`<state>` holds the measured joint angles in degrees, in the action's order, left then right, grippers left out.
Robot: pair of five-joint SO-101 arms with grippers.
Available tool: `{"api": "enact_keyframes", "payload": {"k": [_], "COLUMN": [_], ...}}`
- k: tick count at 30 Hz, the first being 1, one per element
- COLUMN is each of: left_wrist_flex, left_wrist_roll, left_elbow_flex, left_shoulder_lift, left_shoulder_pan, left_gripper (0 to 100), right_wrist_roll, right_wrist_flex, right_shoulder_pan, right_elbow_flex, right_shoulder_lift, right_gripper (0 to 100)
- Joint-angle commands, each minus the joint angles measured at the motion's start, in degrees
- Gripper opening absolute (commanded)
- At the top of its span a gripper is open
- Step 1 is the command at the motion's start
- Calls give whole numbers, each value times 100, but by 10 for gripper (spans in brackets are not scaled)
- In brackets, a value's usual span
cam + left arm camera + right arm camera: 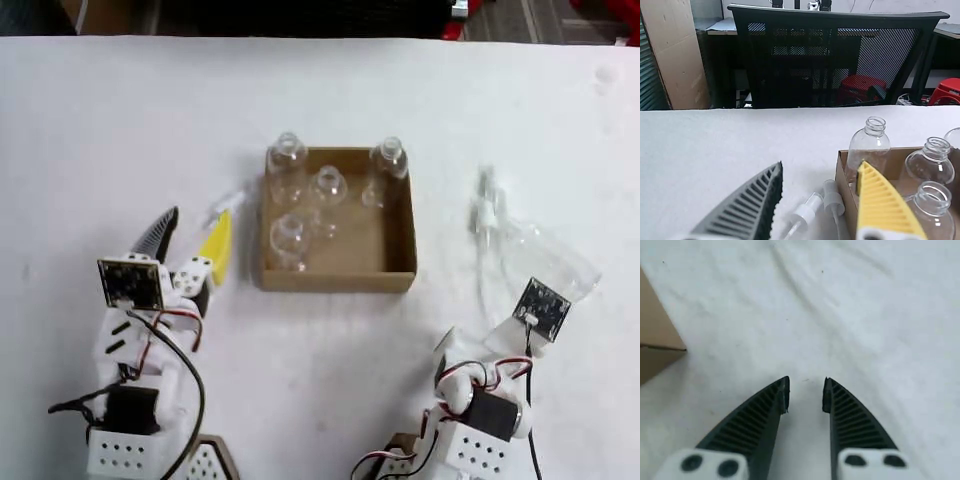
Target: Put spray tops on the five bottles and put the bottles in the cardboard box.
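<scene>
A cardboard box (398, 272) sits mid-table with several clear bottles (288, 160) standing in it, all without tops. My left gripper (198, 214) is open just left of the box, one finger grey and one yellow. White spray tops (815, 205) lie on the table between and just beyond its fingertips (766, 192), next to the box wall (842, 175). Another clear bottle (555, 262) lies on its side at the right, beside a spray top (486, 205) with a long tube. My right gripper (805, 390) is open over bare table, near a box corner (655, 340).
The table is covered with a white cloth (120, 130). A black mesh chair (835, 55) stands beyond the far table edge. The right arm's base (480, 420) and the left arm's base (125, 430) sit at the near edge.
</scene>
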<state>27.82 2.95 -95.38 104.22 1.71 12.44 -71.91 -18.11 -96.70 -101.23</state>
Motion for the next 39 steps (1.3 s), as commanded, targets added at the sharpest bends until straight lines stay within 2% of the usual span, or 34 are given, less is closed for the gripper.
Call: {"api": "enact_keyframes", "payload": {"k": [1,21,28,39], "left_wrist_flex": [-132,-123,-132,-149], "left_wrist_roll": [-62,-62,-62,-62], "left_elbow_flex": [35,26,26,35], "left_shoulder_lift": [66,66,66,66], "left_shoulder_pan": [-31,-31,-40,-31], "left_gripper": [221,221,221,221], "right_wrist_roll": [44,44,35,62], "right_wrist_flex": [-31,-31,-31,-31], "right_shoulder_pan": [-48,-48,251,251], "right_elbow_flex": [-26,-26,-26,-26], "right_shoulder_lift": [-31,-31,-31,-31], "right_gripper": [87,87,85,85]}}
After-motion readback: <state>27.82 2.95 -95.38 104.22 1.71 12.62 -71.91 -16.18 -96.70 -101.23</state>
